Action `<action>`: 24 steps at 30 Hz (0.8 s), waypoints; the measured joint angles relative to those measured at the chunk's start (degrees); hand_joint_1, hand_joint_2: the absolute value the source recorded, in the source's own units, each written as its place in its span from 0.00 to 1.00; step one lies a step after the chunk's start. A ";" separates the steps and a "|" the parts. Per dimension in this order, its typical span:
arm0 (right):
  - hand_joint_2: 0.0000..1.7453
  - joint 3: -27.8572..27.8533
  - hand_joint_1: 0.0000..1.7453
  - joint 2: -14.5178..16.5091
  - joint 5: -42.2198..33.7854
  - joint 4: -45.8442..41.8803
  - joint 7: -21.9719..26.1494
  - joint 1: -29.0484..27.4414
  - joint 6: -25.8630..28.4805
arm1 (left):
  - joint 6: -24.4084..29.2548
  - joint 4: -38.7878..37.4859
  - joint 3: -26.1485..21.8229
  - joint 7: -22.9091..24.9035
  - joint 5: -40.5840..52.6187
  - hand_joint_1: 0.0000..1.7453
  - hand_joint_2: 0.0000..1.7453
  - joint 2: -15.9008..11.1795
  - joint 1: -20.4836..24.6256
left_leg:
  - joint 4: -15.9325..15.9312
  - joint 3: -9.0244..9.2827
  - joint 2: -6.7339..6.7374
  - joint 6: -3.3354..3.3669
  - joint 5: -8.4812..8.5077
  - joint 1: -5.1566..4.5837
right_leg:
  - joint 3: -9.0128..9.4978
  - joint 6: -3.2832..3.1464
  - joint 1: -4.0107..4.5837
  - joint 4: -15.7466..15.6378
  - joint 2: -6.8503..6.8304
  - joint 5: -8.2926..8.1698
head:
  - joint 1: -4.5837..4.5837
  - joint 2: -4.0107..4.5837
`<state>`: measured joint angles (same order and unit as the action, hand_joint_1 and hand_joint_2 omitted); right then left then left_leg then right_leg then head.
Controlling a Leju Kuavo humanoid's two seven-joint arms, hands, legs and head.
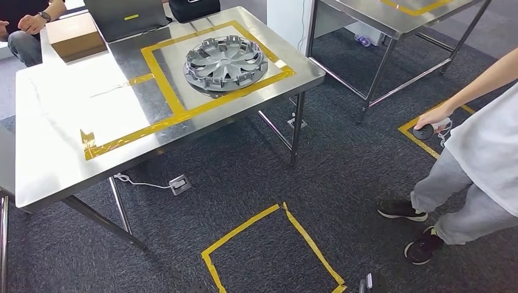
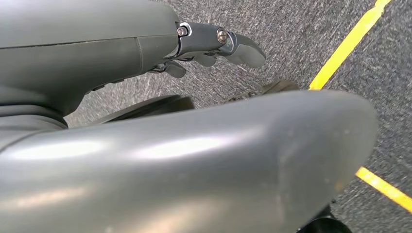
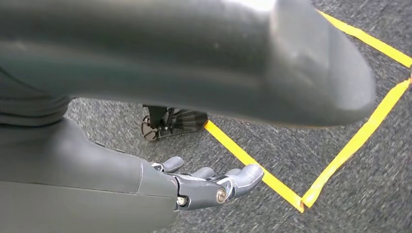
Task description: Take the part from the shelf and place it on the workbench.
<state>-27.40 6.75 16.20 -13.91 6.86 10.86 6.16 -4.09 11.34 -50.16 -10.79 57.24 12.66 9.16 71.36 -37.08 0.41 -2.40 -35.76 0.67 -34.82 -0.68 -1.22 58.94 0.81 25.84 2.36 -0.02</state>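
Since the part (image 1: pixel 226 63) already lies on the worktop (image 1: pixel 67 122) inside the yellow tape frame, the task looks finished, with the left hand (image 2: pixel 214 46) and right hand (image 3: pixel 209 184) hanging over the carpet, fingers loosely extended around nothing, though each thumb hides much.

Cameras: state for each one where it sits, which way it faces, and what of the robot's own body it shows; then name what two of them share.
Head view: high on the body, facing forward and down at the steel workbench bearing the wheel cover, with a person to the right.
Left wrist view: behind the left hand, facing the carpet; grey cover and fingers show.
Right wrist view: behind the right hand, facing the carpet; cover and spread fingers show.
Shared: both wrist views show grey carpet with yellow floor tape.
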 joint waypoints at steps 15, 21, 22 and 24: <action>0.00 -0.75 0.00 -0.21 0.76 0.16 0.27 -0.49 0.52 | 0.00 0.02 -0.01 -0.04 0.04 0.00 0.00 0.20 -0.11 | -13.01 6.24 0.56 3.50 6.95 -0.29 | -6.39 3.11 0.33 11.65 0.07 5.66 | -0.66 0.00; 0.00 -1.15 0.00 -0.43 1.28 0.17 0.26 -0.65 0.75 | -0.02 0.00 -0.01 -0.03 0.04 0.00 0.00 0.35 -0.07 | -12.56 6.15 5.01 3.09 6.47 -0.65 | -0.76 2.40 0.61 3.51 -3.30 1.84 | -0.68 0.00; 0.00 -1.16 0.00 -0.46 1.41 0.16 0.22 -0.56 0.84 | -0.02 0.00 -0.01 -0.04 0.04 0.00 0.00 0.38 -0.01 | -12.54 6.23 5.53 2.80 6.35 -0.75 | 0.54 1.97 0.80 1.11 -4.14 1.31 | -0.66 0.00; 0.00 -1.20 0.00 -0.53 1.68 0.17 0.06 -0.54 0.99 | -0.02 0.01 -0.01 -0.08 0.04 0.00 0.00 0.41 0.16 | -12.73 6.51 6.42 2.18 6.26 -0.88 | 0.89 1.22 1.12 0.09 -4.28 1.14 | -0.63 0.00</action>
<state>-28.60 6.22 17.88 -13.74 6.92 10.32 7.16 -4.11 11.35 -50.17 -10.87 57.29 13.07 9.32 58.63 -30.57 6.83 -0.22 -29.50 -0.21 -33.93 0.54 -0.10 59.03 -3.47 26.98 1.73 -0.02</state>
